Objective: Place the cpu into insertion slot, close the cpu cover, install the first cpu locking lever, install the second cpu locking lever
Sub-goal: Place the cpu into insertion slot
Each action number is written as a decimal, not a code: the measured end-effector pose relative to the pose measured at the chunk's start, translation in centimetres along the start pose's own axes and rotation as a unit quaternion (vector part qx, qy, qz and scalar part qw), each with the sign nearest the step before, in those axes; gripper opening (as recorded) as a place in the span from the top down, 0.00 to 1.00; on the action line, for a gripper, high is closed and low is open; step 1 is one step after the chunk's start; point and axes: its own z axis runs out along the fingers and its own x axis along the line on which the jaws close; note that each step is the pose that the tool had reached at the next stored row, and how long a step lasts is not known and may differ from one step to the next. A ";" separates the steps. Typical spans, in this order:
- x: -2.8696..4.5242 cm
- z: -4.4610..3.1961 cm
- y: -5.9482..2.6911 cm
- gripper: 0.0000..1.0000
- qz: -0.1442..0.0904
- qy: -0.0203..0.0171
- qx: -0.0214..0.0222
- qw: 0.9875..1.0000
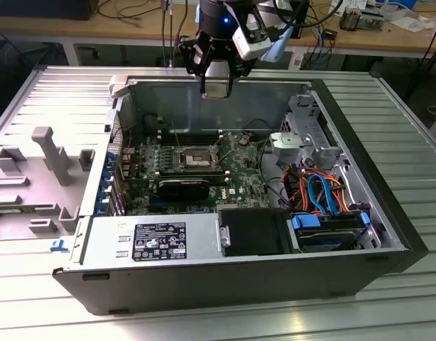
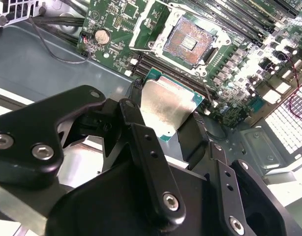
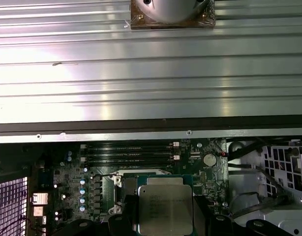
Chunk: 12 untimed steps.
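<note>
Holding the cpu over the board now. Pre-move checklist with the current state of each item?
1. Grip: ok. The gripper is shut on the cpu, clamping two opposite edges.
2. Insertion slot empty: ok. Its dark centre is exposed, with no chip in it.
3. Slot free of cables: ok. No wire crosses it in the second wrist view.
4. cpu clear of the motherboard: ok. In the exterior view it is held high above the open case.
5. cpu lined up over the slot: cannot tell from these angles.
</note>
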 end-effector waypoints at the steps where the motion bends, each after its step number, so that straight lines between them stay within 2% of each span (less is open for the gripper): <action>1: 0.00 0.02 0.00 0.46 0.000 0.000 0.000 1.000; 12: -0.01 0.30 -0.07 0.46 0.000 0.000 0.000 1.000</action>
